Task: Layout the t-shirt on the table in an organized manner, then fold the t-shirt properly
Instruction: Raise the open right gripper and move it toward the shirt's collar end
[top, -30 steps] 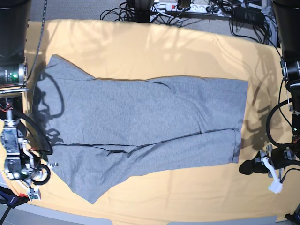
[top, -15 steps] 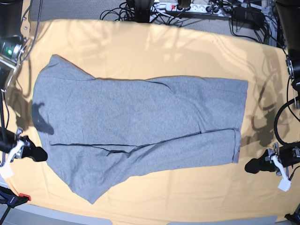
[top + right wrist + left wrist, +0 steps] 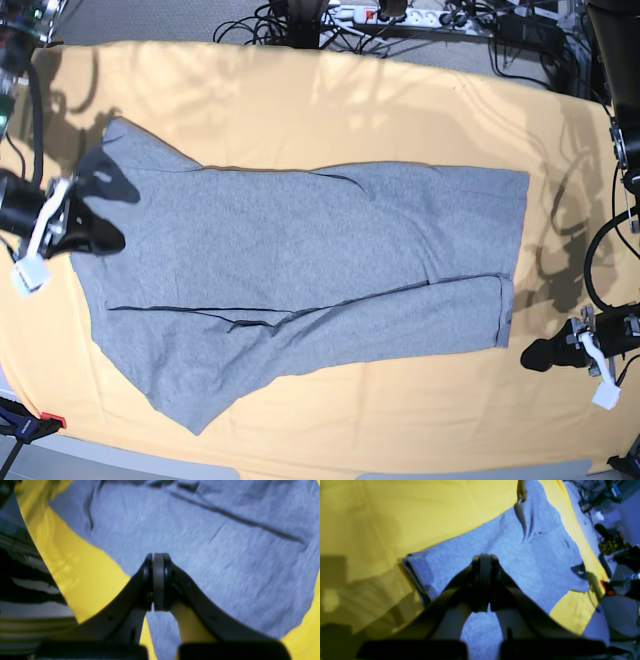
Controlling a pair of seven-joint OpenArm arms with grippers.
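Observation:
The grey t-shirt (image 3: 320, 250) lies spread lengthwise across the yellow-orange table (image 3: 300, 100), its near side folded over with a dark seam line showing. No lettering is visible. My right gripper (image 3: 108, 240) is shut and empty, hovering over the shirt's left end; in the right wrist view its closed tips (image 3: 158, 556) sit above grey fabric (image 3: 225, 567). My left gripper (image 3: 530, 357) is shut and empty, over bare cloth just off the shirt's near right corner. In the left wrist view the gripper's closed tips (image 3: 485, 557) point toward the shirt (image 3: 540, 555).
Cables and a power strip (image 3: 400, 15) lie beyond the table's far edge. A small red-tipped item (image 3: 50, 420) sits at the near left corner. Arm bases stand at both sides, and the table's front edge curves along the bottom.
The right arm swung from the near left corner toward the far side and now hangs over the shirt's left end. The left gripper stayed beside the near right corner. The shirt has not moved.

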